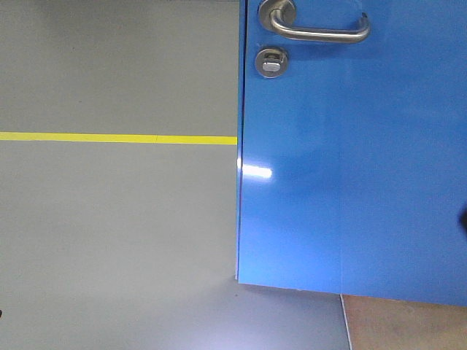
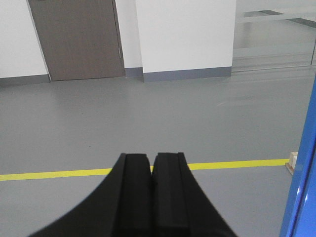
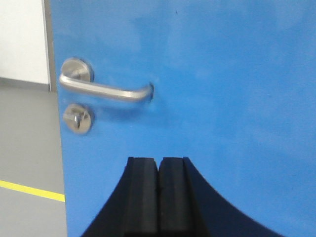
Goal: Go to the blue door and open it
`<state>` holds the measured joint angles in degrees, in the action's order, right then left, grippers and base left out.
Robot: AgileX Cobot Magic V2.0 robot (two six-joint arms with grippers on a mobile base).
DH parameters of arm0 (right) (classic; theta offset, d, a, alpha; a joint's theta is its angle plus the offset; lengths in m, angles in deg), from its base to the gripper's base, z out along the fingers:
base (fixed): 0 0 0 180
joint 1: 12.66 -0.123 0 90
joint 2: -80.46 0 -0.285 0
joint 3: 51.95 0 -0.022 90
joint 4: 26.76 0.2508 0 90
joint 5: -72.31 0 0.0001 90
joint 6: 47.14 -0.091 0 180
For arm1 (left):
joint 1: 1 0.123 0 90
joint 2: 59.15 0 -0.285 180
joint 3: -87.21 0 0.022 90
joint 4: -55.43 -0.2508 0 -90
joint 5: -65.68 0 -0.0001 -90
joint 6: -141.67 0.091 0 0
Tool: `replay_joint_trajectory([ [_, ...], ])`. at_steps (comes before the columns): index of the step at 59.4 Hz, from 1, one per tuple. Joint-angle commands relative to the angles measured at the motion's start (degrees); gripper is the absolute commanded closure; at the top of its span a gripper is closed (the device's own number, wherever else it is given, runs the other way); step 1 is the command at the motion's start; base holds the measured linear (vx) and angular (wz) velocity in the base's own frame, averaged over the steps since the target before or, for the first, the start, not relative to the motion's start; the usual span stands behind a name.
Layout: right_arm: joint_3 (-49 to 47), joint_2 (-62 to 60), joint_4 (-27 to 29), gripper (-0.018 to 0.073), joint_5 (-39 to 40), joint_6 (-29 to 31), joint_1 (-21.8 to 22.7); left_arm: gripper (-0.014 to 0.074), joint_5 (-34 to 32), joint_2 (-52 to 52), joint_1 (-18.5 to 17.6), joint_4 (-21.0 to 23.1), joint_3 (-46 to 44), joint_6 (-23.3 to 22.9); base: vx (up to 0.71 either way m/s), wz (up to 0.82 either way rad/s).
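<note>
Blue door (image 1: 350, 160) fills the right of the front view above grey floor (image 1: 109, 233) crossed by a yellow line (image 1: 117, 138), its lever handle (image 3: 103, 90) above a round lock (image 3: 77, 118). Right gripper (image 3: 158, 170) faces the panel below the handle, jaws together and empty; left gripper (image 2: 151, 165), jaws also together, points across open floor toward a brown door (image 2: 79, 37).

Under me the grey floor (image 1: 109, 240) runs smooth and bare. A yellow line (image 1: 117, 138) crosses it and ends at the blue door (image 1: 350, 182). Past the door's lower corner sits a patch of pale wooden board (image 1: 405, 327).
</note>
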<state>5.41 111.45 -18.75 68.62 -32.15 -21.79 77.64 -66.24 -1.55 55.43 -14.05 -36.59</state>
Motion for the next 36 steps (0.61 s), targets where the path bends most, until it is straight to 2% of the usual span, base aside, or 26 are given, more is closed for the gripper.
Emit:
replay_joint_trajectory([
  [1,8.3,-10.7,-0.4,0.0567,6.5,1.6,0.3,0.0526,-4.8,0.7,-0.4,0.0,0.3,-0.1,0.00,0.00],
  [10,19.6,-24.9,0.0,0.0567,3.7,0.4,0.3,0.0526,-4.8,0.7,-0.4,0.0,0.3,-0.1,0.00,0.00],
  [17,20.9,-24.2,-0.1,0.0567,1.5,-0.8,2.5,0.0526,-4.8,0.8,-0.4,0.0,0.3,-0.1,0.00,0.00],
  [28,21.6,-24.7,0.5,0.0567,2.5,-0.8,7.8,0.0526,-4.8,0.8,-0.4,0.0,0.3,-0.1,0.00,0.00],
  [36,22.7,-24.7,0.5,0.0567,2.0,-0.8,8.4,0.0526,-4.8,0.8,-0.4,0.0,0.3,-0.1,0.00,0.00],
])
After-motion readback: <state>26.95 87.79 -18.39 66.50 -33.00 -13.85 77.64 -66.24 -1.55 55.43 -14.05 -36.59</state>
